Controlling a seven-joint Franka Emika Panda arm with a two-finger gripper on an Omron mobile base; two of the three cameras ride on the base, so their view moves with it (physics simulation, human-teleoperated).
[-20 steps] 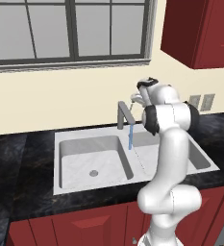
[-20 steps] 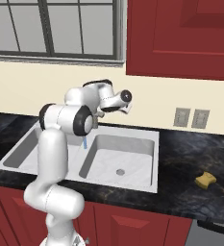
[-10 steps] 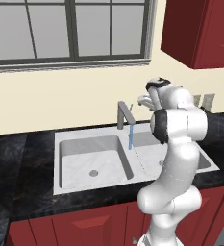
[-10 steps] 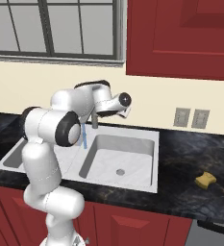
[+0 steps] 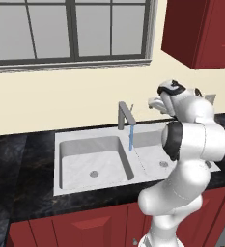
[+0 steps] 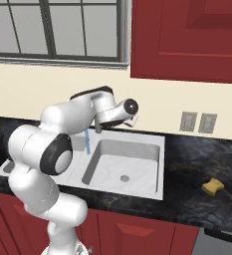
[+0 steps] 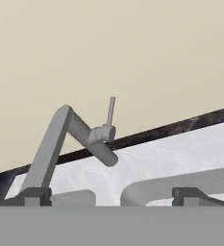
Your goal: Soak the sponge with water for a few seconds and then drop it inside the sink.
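The sponge [image 6: 213,186] is a small yellow lump lying on the dark counter, far to the right of the sink [image 6: 156,170]. Water [image 5: 131,137] runs as a thin blue stream from the grey tap [image 5: 125,114] down over the divider between the two basins; the water [image 6: 87,142] also shows beside my arm. My gripper [image 5: 152,103] hovers above the right basin, to the right of the tap, open and empty. In the hand view my gripper [image 7: 112,195] faces the tap [image 7: 68,139] across the pale sink [image 7: 180,153], its fingertips [image 7: 36,194] spread wide apart.
Black marbled counter [image 6: 202,159] surrounds the sink, with red cabinets below and above. A window [image 5: 75,34] sits over the left basin, and two wall sockets [image 6: 198,122] are behind the counter on the right. My own arm [image 5: 191,144] rises over the right basin.
The arm has swung its elbow around, and the hand has drifted a little to the right, away from the tap. The gripper stays open. The sponge and the water are unchanged.
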